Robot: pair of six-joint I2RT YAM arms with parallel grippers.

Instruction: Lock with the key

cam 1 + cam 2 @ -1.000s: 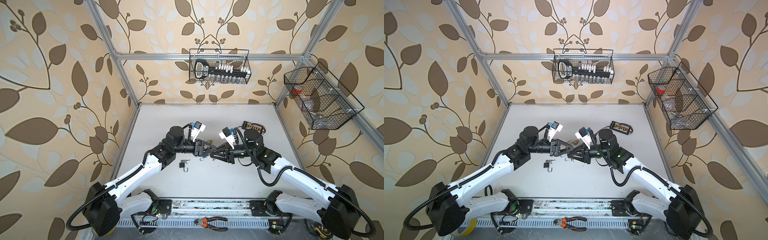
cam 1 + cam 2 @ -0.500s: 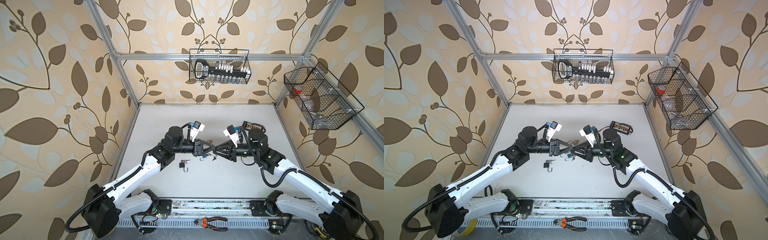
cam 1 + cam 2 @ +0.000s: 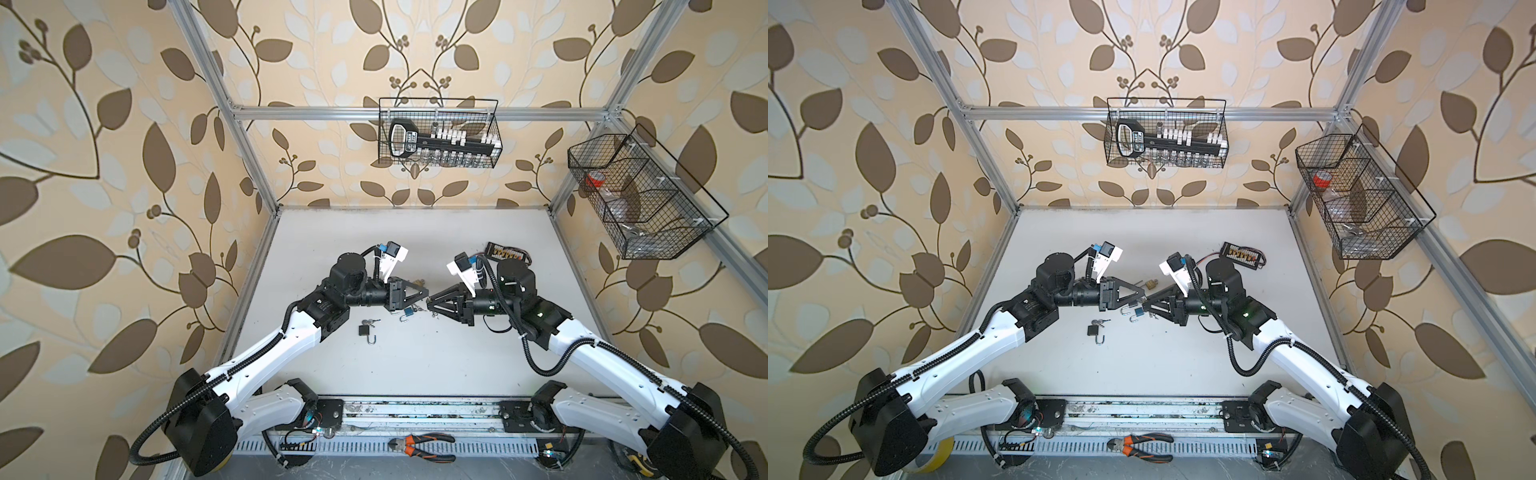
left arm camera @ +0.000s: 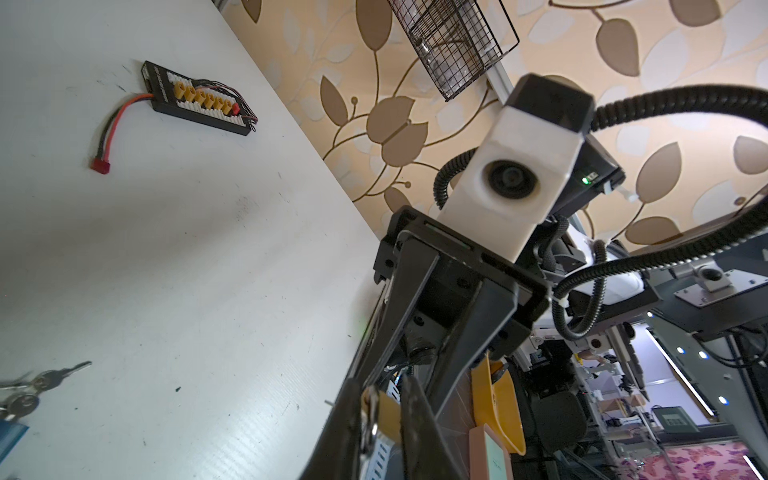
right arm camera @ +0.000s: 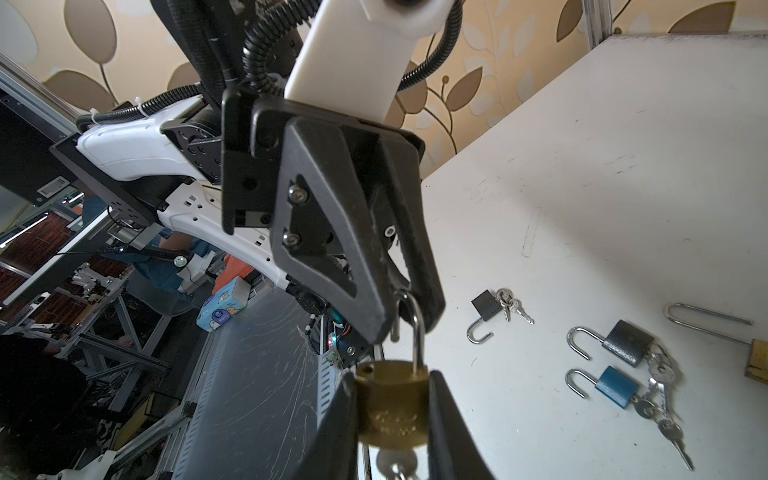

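Right wrist view: the right gripper (image 5: 392,376) is clamped on the body of a brass padlock (image 5: 392,409), held between its jaws. Left gripper (image 5: 405,328), tip to tip with it, is closing on the raised shackle (image 5: 419,332), whose short leg stands clear of the body. Key (image 5: 395,463), blurred, hangs under the body. Other padlocks (image 5: 617,386) lie on the table (image 5: 582,166) beside both grippers.

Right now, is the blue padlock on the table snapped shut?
No, the blue padlock lies on the table with its silver hoop swung open, one end sticking out free.
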